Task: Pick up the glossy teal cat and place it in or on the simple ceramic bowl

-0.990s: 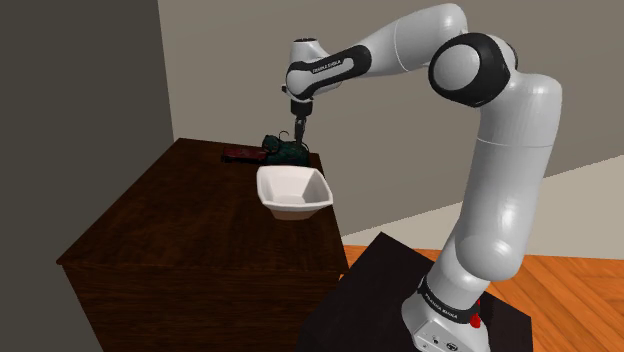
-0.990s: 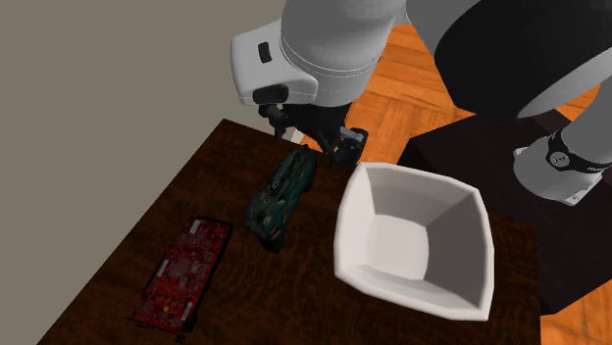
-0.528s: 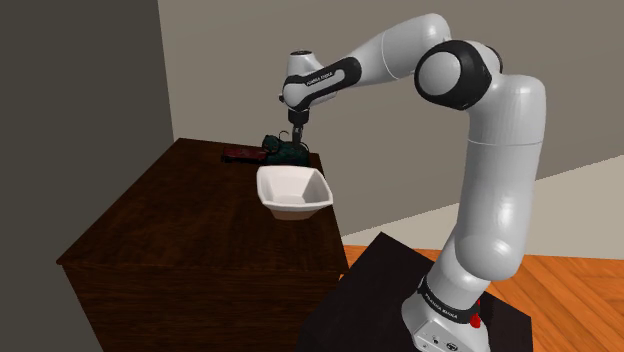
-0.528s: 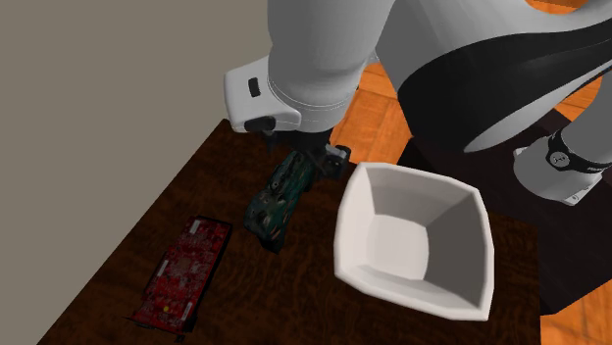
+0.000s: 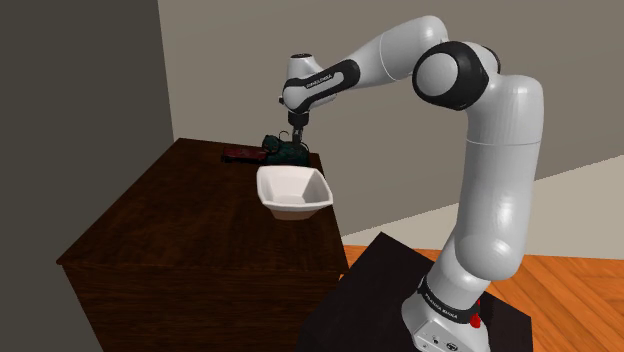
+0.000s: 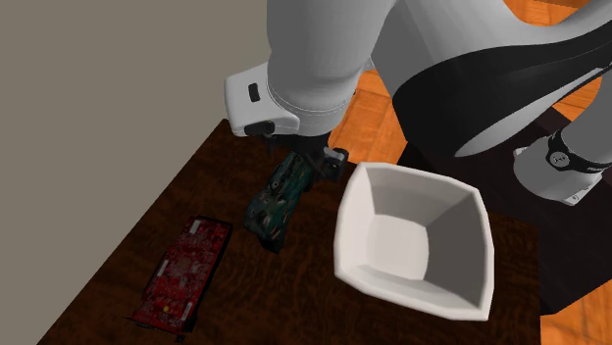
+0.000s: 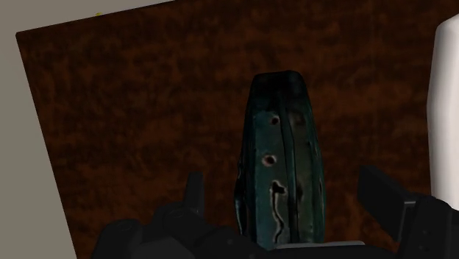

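Observation:
The dark teal cat (image 6: 279, 201) lies stretched out on the dark wooden table (image 6: 226, 304), just beside the white bowl (image 6: 392, 235). The shoulder view has the cat (image 5: 283, 149) behind the bowl (image 5: 292, 190), at the table's far edge. My gripper (image 6: 312, 162) hangs over the end of the cat nearest the bowl. Seen from the wrist, the cat (image 7: 283, 162) runs between my two black fingers (image 7: 193, 193), which stand apart on either side of it without touching. The gripper (image 7: 287, 193) is open and holds nothing. The bowl's white side (image 7: 447, 110) shows beside one finger.
A flat red patterned object (image 6: 181, 272) lies on the table past the cat, away from the bowl. A grey wall (image 5: 80, 80) stands close behind the table's far edge. My black stand (image 5: 400, 300) sits on the orange wooden floor (image 5: 570, 300).
Earlier the arm swung in and the gripper came down over the cat's end by the bowl. Cat, bowl and red object have not moved.

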Robot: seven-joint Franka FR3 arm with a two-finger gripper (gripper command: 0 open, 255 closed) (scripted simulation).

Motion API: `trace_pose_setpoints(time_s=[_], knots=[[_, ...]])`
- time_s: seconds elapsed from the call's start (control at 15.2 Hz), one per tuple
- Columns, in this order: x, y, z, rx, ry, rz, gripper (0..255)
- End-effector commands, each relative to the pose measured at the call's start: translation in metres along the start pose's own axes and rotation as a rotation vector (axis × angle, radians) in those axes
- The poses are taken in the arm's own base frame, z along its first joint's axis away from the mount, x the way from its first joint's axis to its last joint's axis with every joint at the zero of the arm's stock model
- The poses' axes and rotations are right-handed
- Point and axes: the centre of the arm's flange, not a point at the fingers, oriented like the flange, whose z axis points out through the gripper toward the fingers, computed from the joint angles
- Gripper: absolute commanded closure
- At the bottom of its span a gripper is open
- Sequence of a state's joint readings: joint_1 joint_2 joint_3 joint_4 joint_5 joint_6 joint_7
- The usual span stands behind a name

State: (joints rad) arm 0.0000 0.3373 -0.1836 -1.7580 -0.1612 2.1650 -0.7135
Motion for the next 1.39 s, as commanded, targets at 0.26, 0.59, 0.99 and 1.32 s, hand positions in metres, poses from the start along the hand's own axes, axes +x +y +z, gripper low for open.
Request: trace_pose_setpoints(time_s=[0.26, 0.59, 0.99, 1.32], knots=[[0.0, 0.0, 0.0, 0.0, 0.0, 0.0, 255], [0.0, 0.0, 0.0, 0.0, 0.0, 0.0, 255], [-0.003, 0.006, -0.031, 0.0, 0.0, 0.0, 255], [-0.005, 0.011, -0.057, 0.0, 0.0, 0.0, 255]])
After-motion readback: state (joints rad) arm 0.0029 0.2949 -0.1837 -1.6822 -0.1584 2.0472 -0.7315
